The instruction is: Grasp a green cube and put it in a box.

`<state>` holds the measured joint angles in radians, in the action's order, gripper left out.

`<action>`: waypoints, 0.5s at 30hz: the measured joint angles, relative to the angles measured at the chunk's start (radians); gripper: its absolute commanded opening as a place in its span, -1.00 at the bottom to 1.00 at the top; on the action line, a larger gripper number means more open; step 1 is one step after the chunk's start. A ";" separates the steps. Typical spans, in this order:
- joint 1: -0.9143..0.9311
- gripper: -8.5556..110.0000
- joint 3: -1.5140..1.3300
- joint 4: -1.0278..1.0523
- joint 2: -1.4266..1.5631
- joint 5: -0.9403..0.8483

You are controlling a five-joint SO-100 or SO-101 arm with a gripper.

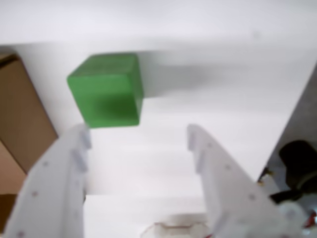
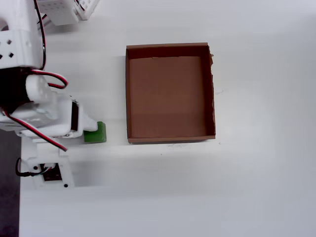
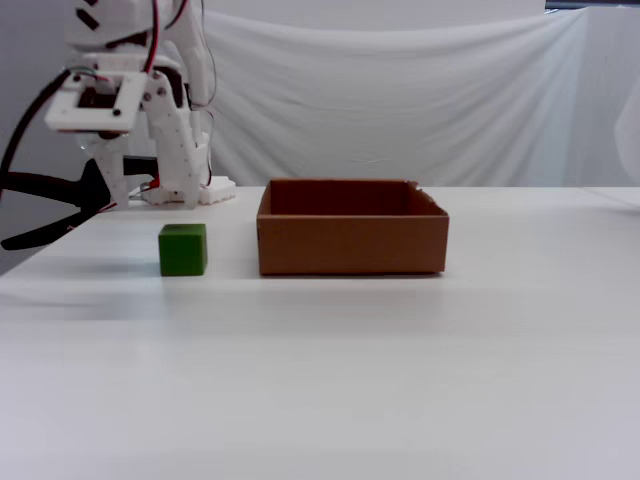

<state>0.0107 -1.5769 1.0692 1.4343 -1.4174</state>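
The green cube (image 1: pixel 106 89) sits on the white table to the left of the box (image 3: pixel 350 245) in the fixed view, a small gap apart. My gripper (image 1: pixel 138 136) is open and empty. In the wrist view the cube lies just beyond the left white fingertip (image 1: pixel 79 141), not between the fingers. In the fixed view the gripper (image 3: pixel 150 200) hangs a little above the cube (image 3: pixel 183 249). In the overhead view the arm (image 2: pixel 49 116) covers the cube's left part (image 2: pixel 98 133). The brown cardboard box (image 2: pixel 127 94) is empty and also shows at the wrist view's left edge (image 1: pixel 20 109).
The arm's base and white perforated parts (image 2: pixel 64 10) stand at the overhead view's top left. A black cable (image 3: pixel 40 200) trails off the table's left edge. A white cloth backdrop (image 3: pixel 400 100) hangs behind the table.
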 measured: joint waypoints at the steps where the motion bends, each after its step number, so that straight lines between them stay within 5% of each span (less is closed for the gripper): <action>1: 0.000 -0.41 0.009 -0.002 -0.009 0.000; 15: -0.046 -0.41 0.058 -0.011 -0.086 0.000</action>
<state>-0.0353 -1.5186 1.0584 1.3484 -1.4174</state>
